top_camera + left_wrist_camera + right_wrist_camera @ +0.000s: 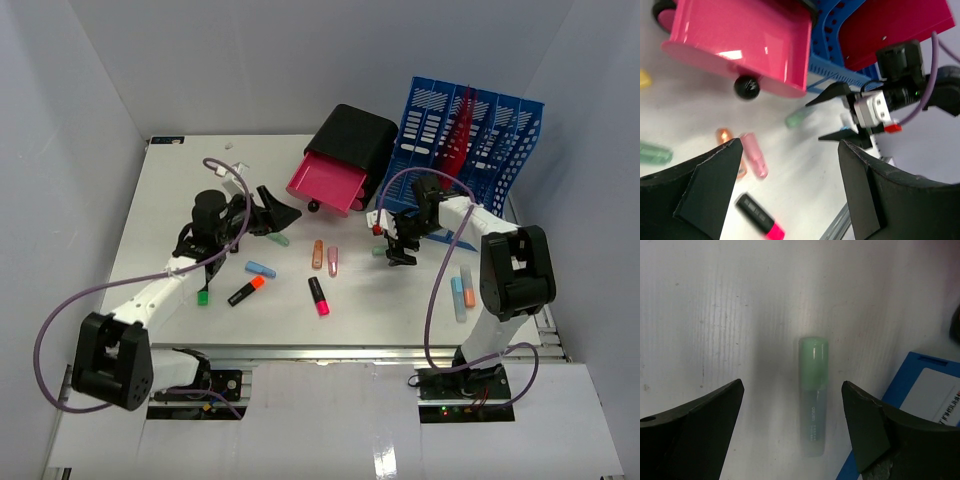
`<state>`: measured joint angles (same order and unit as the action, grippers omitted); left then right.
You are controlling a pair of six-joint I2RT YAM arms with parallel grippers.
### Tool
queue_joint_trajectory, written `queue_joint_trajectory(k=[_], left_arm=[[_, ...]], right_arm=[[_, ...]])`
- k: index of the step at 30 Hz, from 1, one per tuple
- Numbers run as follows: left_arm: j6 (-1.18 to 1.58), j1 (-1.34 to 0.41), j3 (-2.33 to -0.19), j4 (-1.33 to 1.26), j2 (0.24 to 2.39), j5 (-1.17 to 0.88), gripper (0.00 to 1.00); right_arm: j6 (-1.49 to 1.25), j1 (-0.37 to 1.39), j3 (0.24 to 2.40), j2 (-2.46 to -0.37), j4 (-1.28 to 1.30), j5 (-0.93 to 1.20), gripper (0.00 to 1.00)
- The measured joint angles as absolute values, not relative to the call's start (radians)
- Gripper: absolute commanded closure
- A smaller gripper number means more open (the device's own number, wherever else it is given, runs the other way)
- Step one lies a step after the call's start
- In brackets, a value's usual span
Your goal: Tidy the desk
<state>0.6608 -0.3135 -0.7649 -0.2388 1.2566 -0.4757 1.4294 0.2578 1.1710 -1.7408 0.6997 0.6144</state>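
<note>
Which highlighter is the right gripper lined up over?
The pale green highlighter, framed between the right gripper's open fingers in its wrist view; no other highlighter shows there.

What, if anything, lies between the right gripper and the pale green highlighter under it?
Nothing visible. The right gripper is open above the pale green highlighter, with only bare desk between it and the jaws.

Left gripper (790, 149): jaws wide apart, well above the white desk (805, 175). Ahead is a pink drawer (740, 40) with a black knob (746, 87), and a blue rack (835, 60) behind it. Pale pink marker (755, 156) beside orange marker (724, 136). Black pink-capped marker (760, 217) nearer. Right gripper (815, 121) spread open, just above a pale green marker (799, 118).
</note>
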Motion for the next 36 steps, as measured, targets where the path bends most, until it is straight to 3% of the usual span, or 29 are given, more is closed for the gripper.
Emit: queue_joint_trajectory(k=[11, 17, 21, 28, 36], left_arm=[[0.563, -0.258, -0.614, 0.049, 0.820, -0.405, 0.11], [0.579, -0.256, -0.581, 0.166, 0.678, -0.382, 0.11], [0.616, -0.256, -0.555, 0.226, 0.622, -0.366, 0.11], [0.689, -0.256, -0.510, 0.282, 0.598, -0.329, 0.11], [0.792, -0.256, -0.447, 0.343, 0.600, -0.278, 0.11]], right_arm=[[1.335, 0.288, 1.209, -1.870, 0.655, 0.495, 0.38], [1.319, 0.289, 1.212, -1.872, 0.653, 0.474, 0.77], [1.323, 0.289, 1.171, -1.837, 0.634, 0.472, 0.92], [1.230, 0.336, 1.214, -1.672, 0.758, 0.506, 0.92], [0.863, 0.547, 1.615, -1.650, 0.677, 0.453, 0.92]])
